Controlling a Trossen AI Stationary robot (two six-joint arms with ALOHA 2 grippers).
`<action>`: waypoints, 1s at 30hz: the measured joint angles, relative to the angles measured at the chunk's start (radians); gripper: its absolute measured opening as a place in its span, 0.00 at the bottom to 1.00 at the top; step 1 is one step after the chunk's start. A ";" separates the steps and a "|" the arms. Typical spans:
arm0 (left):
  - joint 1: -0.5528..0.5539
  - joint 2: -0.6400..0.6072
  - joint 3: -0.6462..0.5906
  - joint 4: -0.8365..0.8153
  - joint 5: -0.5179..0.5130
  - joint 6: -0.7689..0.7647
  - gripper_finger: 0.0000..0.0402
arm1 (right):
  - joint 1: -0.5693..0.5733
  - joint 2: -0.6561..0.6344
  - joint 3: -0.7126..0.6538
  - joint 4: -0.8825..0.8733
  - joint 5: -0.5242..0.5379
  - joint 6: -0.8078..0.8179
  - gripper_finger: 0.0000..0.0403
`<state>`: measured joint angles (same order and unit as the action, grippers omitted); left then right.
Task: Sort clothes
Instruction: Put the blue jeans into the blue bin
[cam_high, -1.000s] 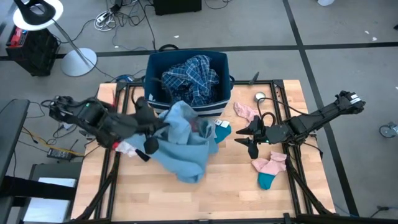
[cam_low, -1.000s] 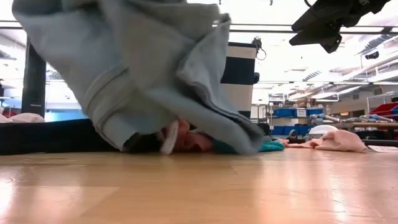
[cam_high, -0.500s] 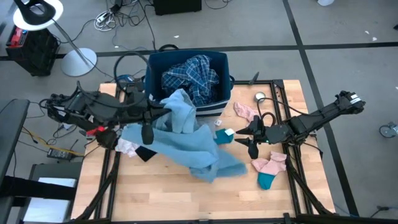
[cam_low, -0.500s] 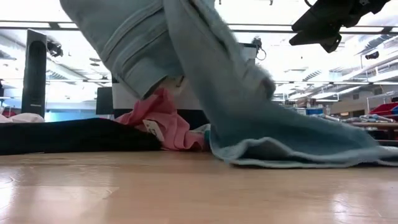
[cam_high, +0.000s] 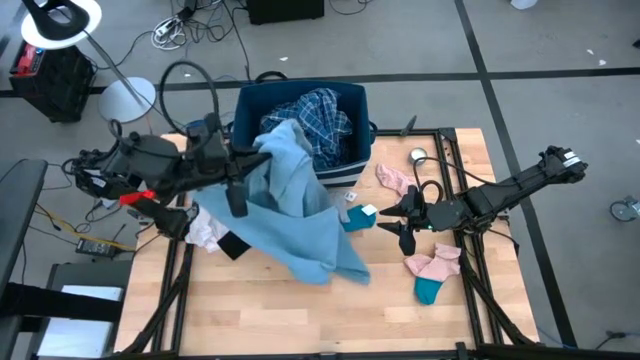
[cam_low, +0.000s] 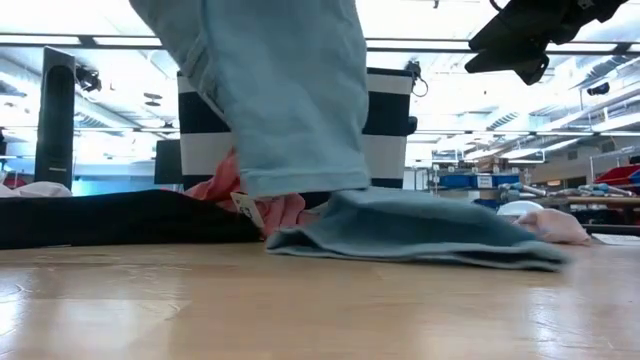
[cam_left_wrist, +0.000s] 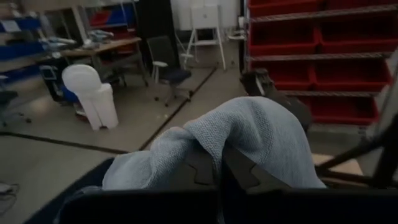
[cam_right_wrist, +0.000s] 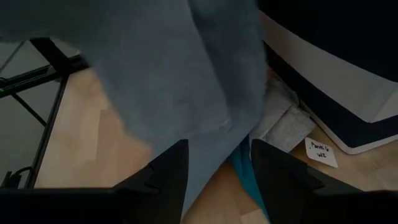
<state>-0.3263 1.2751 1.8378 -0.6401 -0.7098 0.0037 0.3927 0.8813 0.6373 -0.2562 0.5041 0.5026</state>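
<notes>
Nearest the table's front edge, the hem of the light-blue garment (cam_high: 300, 215) is draped on the wood, its lower part lying folded on the boards in the low view while the rest hangs from above. A pink-and-teal sock pair (cam_high: 432, 272) is lying near the front right, untouched. A black item (cam_high: 232, 244) and a white item (cam_high: 204, 236) are lying under the hanging cloth at the left, with a coral-pink piece (cam_low: 258, 205) seen behind it in the low view.

Mid-table, the right gripper (cam_high: 392, 223) is held well above the boards with fingers spread and nothing between them, apparently waiting beside a teal sock (cam_high: 357, 217). A pink sock (cam_high: 393, 179) lies just beyond.

The left gripper (cam_high: 262, 160) is clamped tight on the light-blue garment's upper edge, lifted high, probably so the cloth clears the pile for transfer.

Farthest, the navy bin (cam_high: 245, 122) holds the plaid shirt (cam_high: 312, 122). A small metal tin (cam_high: 418, 155) sits to its right.
</notes>
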 joint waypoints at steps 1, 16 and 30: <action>0.008 0.000 0.000 0.017 0.000 0.015 0.00 | 0.000 0.000 0.000 0.000 0.000 0.000 0.44; 0.126 0.000 0.000 0.514 -0.003 0.283 0.00 | 0.000 0.000 0.000 0.000 0.000 0.000 0.44; 0.329 0.027 -0.001 0.906 0.079 0.413 0.00 | 0.000 0.000 0.000 0.000 0.000 -0.009 0.44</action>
<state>0.0027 1.3018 1.8364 0.2657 -0.6309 0.4164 0.3925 0.8814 0.6373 -0.2562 0.5041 0.4934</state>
